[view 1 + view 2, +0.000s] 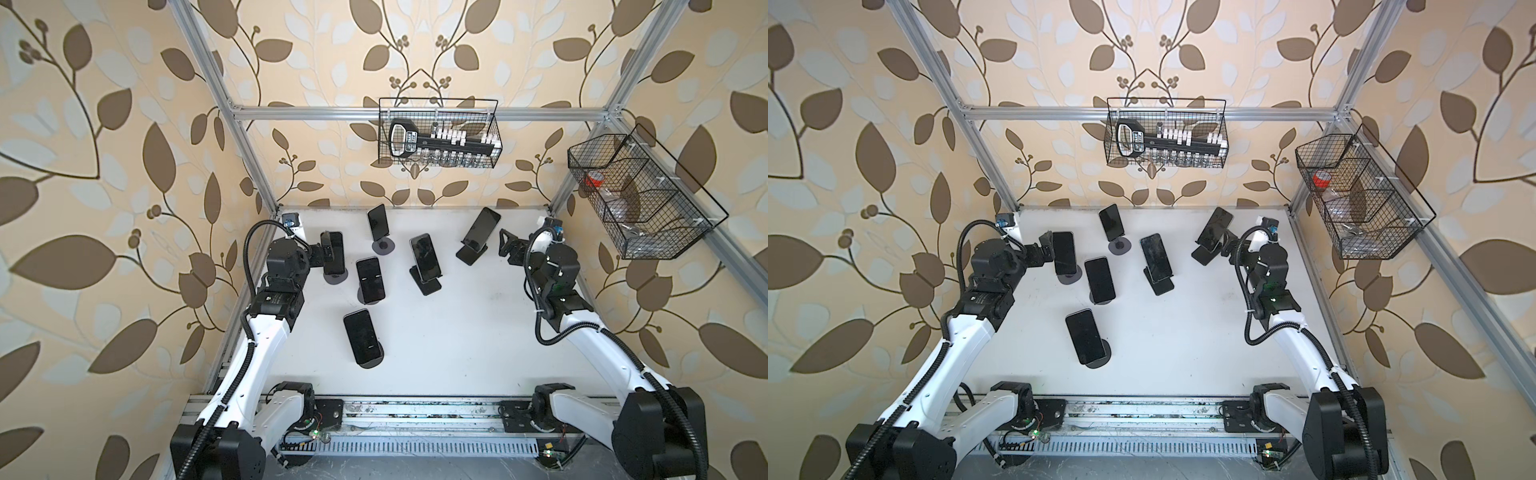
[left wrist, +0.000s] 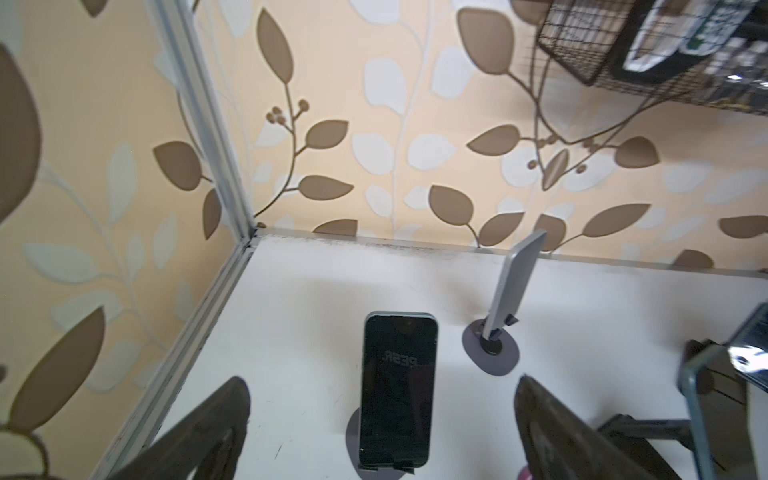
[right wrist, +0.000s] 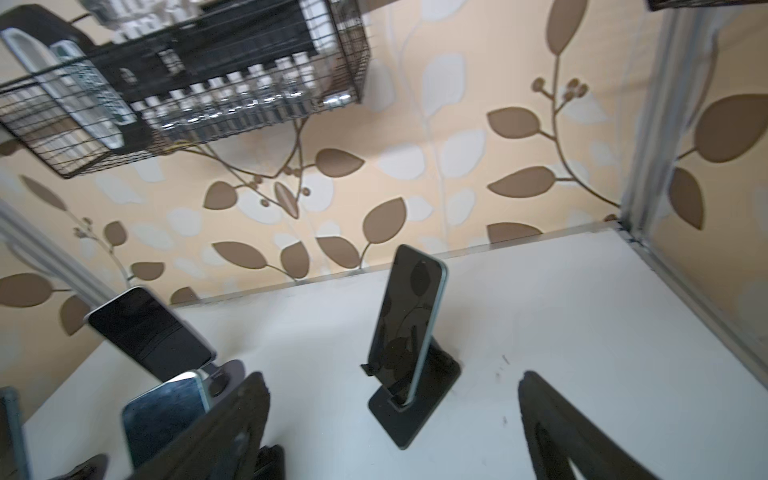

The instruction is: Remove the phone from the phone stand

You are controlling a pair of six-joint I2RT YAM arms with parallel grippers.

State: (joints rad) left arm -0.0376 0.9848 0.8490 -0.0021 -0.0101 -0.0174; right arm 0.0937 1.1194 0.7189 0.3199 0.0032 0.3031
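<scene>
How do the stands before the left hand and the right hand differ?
The grey round-footed stand is paler than the black rectangular-plate stand. The grey stand's dark phone faces its wrist camera squarely; the black stand's dark phone is turned at a slant. Both hold phones nearly upright.

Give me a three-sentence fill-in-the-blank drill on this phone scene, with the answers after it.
1. The white table carries ___ propped-up phones.
2. The left gripper and the right gripper both have their jaws ___.
3. The phone ahead of the right gripper leans on a flat rectangular stand coloured ___.

Missing words: six; open; black.
</scene>
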